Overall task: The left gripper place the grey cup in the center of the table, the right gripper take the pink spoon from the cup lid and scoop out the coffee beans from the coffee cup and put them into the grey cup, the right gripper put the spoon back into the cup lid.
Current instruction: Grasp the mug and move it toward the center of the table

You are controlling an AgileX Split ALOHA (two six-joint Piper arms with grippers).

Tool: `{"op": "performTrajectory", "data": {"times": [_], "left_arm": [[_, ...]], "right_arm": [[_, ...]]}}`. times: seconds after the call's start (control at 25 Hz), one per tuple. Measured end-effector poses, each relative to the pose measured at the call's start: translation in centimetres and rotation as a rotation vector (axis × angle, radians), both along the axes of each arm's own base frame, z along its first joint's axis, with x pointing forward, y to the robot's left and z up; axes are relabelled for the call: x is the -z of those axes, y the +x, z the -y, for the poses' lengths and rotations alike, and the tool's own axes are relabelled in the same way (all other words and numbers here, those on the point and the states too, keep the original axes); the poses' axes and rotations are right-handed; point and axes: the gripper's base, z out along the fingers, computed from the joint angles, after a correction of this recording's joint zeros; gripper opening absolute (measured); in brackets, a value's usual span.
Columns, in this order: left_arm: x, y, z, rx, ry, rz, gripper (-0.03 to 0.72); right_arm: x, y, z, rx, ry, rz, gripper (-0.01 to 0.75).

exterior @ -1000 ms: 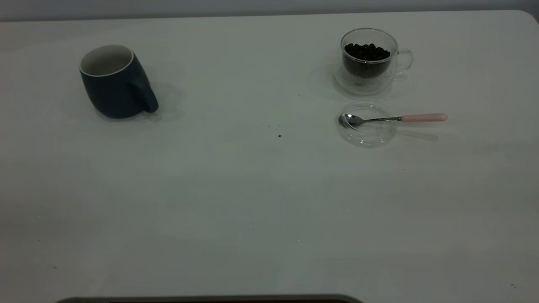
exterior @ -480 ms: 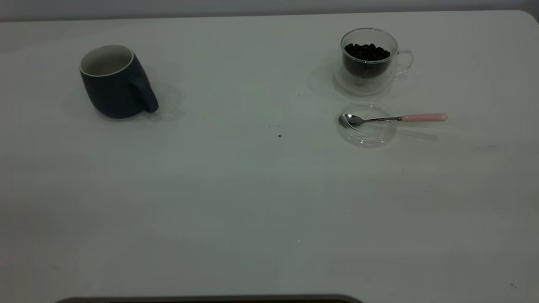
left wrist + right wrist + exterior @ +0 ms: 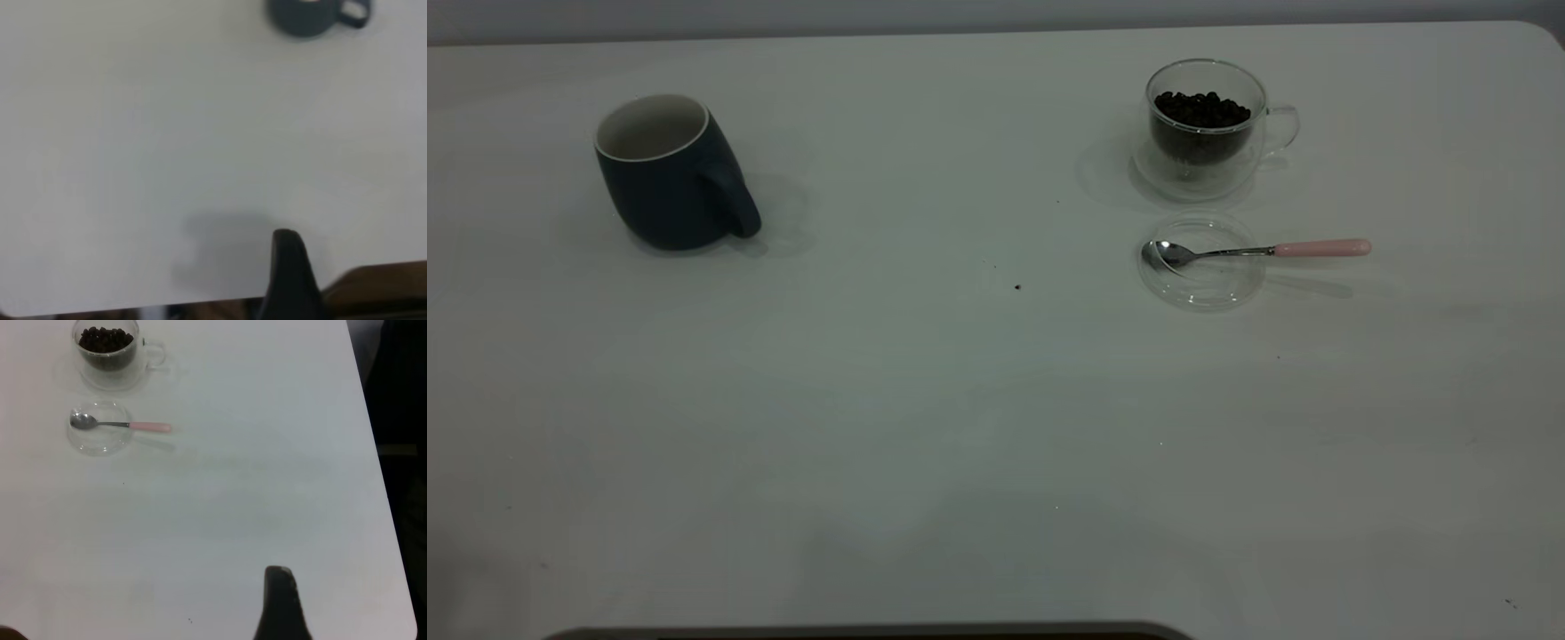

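Observation:
The grey cup (image 3: 667,178) stands at the far left of the table (image 3: 960,400), its handle towards the middle; it also shows far off in the left wrist view (image 3: 303,17). The coffee cup (image 3: 1205,133) with the coffee beans (image 3: 1200,108) stands at the far right. In front of it lies the cup lid (image 3: 1200,277) with the pink spoon (image 3: 1254,252) across it, bowl in the lid, handle pointing right. The right wrist view shows the coffee cup (image 3: 107,357), lid (image 3: 100,441) and spoon (image 3: 133,425) far off. The left gripper (image 3: 287,267) and right gripper (image 3: 280,603) hover over the table's near edge, far from everything.
Tiny dark specks (image 3: 1017,286) lie near the table's middle. The table's rounded corner is at the far right (image 3: 1549,34). The right table edge (image 3: 380,473) borders a dark floor. A dark curved rim (image 3: 871,631) shows at the near edge.

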Motion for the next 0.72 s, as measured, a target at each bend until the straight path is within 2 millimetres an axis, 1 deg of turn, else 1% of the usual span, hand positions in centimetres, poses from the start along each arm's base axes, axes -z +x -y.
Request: {"op": "performTrajectory", "data": {"times": [0.12, 0.24, 0.4, 0.48, 0.52, 0.56, 0.6, 0.72], "left_arm": [[0.9, 4.7, -0.2, 0.005, 0.068, -0.074, 0.567], [2.7, 9.3, 0.1, 0.012, 0.081, -0.145, 0.567], [6.1, 15.8, 0.4, 0.022, 0.098, -0.244, 0.567], [8.3, 18.9, 0.4, 0.02, 0.1, -0.293, 0.567], [8.7, 20.4, 0.4, 0.02, 0.105, -0.292, 0.567], [9.5, 21.7, 0.4, 0.028, 0.115, -0.305, 0.567], [10.8, 23.1, 0.4, 0.043, 0.137, -0.33, 0.567], [13.0, 26.4, 0.2, 0.111, 0.206, -0.358, 0.567]], "right_arm": [[0.0, 0.0, 0.0, 0.0, 0.0, 0.0, 0.574], [0.0, 0.0, 0.0, 0.0, 0.0, 0.0, 0.574], [0.0, 0.0, 0.0, 0.0, -0.001, 0.0, 0.574], [0.0, 0.0, 0.0, 0.0, -0.001, 0.0, 0.574], [0.0, 0.0, 0.0, 0.0, -0.001, 0.0, 0.574], [0.0, 0.0, 0.0, 0.0, -0.001, 0.0, 0.574], [0.0, 0.0, 0.0, 0.0, -0.001, 0.0, 0.574], [0.0, 0.0, 0.0, 0.0, -0.001, 0.0, 0.574]]}}
